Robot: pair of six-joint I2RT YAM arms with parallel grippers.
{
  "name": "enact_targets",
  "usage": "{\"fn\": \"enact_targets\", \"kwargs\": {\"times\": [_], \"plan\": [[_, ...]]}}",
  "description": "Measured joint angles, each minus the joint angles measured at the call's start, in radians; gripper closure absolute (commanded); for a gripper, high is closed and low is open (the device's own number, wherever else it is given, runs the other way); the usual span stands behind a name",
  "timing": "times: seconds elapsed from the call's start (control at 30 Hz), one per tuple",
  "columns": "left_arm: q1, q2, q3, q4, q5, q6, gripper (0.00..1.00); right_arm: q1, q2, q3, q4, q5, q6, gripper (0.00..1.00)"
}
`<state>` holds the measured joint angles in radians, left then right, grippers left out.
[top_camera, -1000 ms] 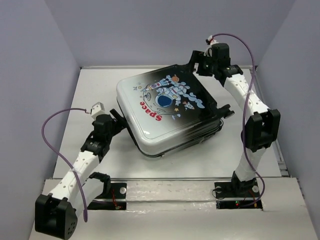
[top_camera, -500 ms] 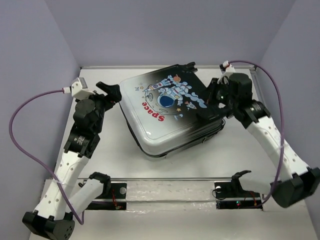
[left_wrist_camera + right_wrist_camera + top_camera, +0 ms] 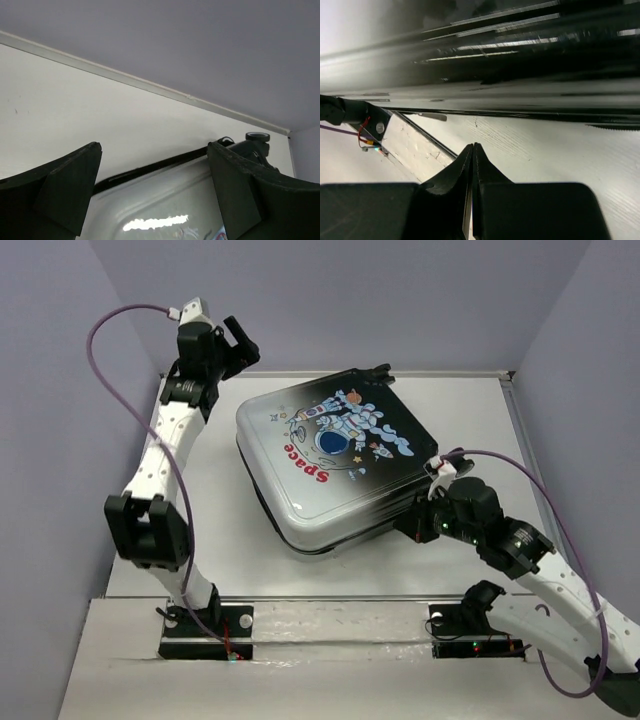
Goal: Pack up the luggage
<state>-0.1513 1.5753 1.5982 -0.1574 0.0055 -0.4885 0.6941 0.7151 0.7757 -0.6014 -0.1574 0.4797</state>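
The luggage point(image 3: 335, 460) lies flat and closed in the middle of the table, its white-to-black shell with the astronaut and red "Space" print facing up. My left gripper point(image 3: 243, 345) is raised near the back left corner, off the case, open and empty. In the left wrist view the gripper point(image 3: 154, 148) frames the case's glossy white back edge point(image 3: 160, 200) and a black wheel point(image 3: 257, 136). My right gripper point(image 3: 408, 523) sits low by the case's front right side. In the right wrist view that gripper point(image 3: 472, 146) is shut on nothing, just below the case's dark side point(image 3: 495, 75).
Lilac walls close in the white table point(image 3: 200, 530) at the back and both sides. A metal rail with the two arm bases point(image 3: 205, 625) point(image 3: 470, 625) runs along the near edge. Purple cables loop off each wrist.
The left arm swung from the case's left side up to the back left corner and opened wider. The right arm came from the back right round to the front right side and shut.
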Motion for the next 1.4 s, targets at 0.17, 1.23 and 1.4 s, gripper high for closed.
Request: {"fn": "enact_targets", "kwargs": {"times": [0.17, 1.23, 1.4], "plan": [[0.039, 0.293, 0.261, -0.113, 0.092, 0.048, 0.01, 0.001, 0.036, -0.043, -0.022, 0.074, 0.031, 0.93], [0.101, -0.109, -0.653, 0.462, 0.120, -0.239, 0.01, -0.393, 0.777, 0.303, 0.286, 0.179, -0.134, 0.90], [0.084, -0.106, -0.446, 0.228, 0.132, -0.171, 0.01, -0.400, 0.885, 0.442, 0.244, 0.103, -0.129, 0.52]]}}
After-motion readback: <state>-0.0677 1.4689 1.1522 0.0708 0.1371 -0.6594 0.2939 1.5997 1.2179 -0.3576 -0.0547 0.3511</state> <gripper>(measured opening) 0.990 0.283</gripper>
